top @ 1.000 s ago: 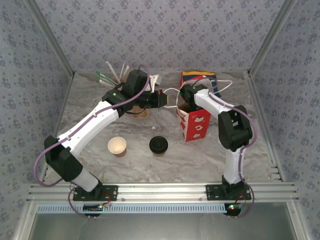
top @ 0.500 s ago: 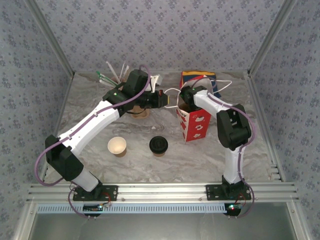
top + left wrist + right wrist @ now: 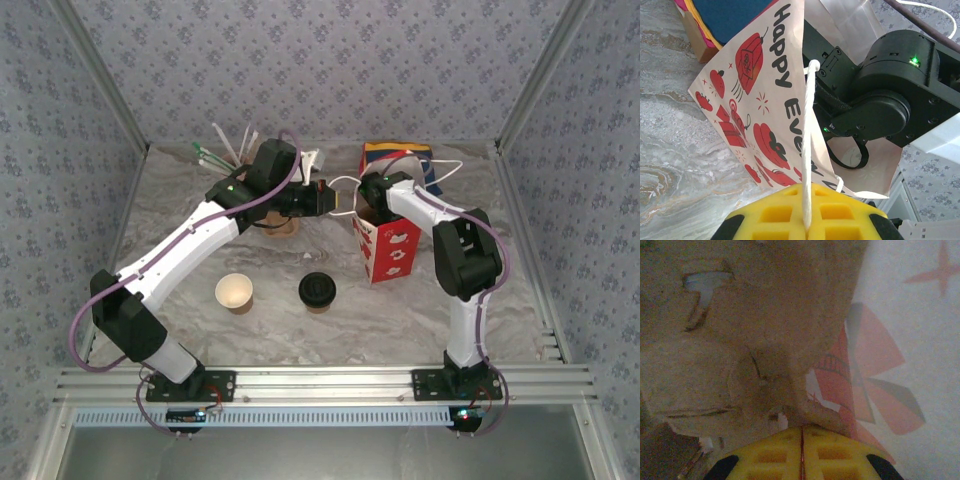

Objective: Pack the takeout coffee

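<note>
White cord (image 3: pixel 807 125) unmoved in left end effector (image 3: pixel 807 210)

I work over a table (image 3: pixel 400 310) covered in grey marbled sheet, wrinkled in places. Three walls (image 3: pixel 320 70) close it in, papered pale lilac with a small repeating floral print. Aluminium posts (image 3: pixel 110 90) mark the back corners, and ribbed rails (image 3: pixel 330 380) run along my near edge. Light is even and diffuse.
</note>
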You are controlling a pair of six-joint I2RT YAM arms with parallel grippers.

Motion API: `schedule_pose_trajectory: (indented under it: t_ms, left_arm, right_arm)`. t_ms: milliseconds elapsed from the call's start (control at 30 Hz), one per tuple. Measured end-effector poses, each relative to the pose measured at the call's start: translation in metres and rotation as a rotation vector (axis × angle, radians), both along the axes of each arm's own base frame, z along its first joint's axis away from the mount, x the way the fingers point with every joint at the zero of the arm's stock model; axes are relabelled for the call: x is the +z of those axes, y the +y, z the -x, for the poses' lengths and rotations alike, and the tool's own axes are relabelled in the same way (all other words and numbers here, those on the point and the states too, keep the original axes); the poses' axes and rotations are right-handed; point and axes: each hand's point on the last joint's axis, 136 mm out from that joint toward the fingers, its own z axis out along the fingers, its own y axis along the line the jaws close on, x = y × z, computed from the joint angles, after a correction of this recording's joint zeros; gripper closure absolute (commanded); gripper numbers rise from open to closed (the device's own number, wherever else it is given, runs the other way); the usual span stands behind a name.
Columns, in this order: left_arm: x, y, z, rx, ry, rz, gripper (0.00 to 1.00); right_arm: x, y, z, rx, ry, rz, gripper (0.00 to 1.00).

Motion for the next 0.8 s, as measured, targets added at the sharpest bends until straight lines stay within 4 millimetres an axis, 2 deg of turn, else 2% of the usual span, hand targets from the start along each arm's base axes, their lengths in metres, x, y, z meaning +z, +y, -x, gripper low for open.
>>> schedule_pose_trajectory:
  t_ms: [800]
  left_arm:
    - [0.001,0.0,0.0008,-0.002,0.003,-0.001,1.0]
  right_arm:
    - [-0.0052,-0.004,-0.0039,-0.003,-0.011,0.012,0.91]
